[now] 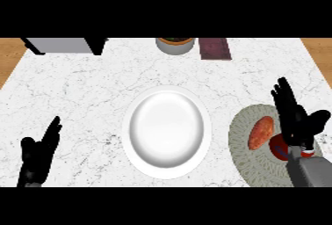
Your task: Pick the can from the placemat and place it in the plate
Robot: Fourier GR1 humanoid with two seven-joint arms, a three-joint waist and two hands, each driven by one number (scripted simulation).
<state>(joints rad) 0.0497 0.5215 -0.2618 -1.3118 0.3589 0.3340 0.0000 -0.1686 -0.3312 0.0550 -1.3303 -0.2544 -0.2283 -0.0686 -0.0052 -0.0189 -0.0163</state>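
A white plate (167, 127) lies in the middle of the marble counter. To its right is a round greenish woven placemat (243, 140). On the placemat rest an orange-brown oblong item (261, 132) and a red can (279, 147), the can mostly hidden behind my right hand. My right hand (293, 115) hovers over the placemat's right part with fingers straight and pointing away, thumb out to the right, open and holding nothing. My left hand (37, 154) rests open at the lower left, fingers up.
Along the far edge stand a grey appliance (62, 45) at the left, a grey pot with brown contents (175, 45) in the middle, and a dark maroon box (214, 48) beside it. Wooden floor shows past both far corners.
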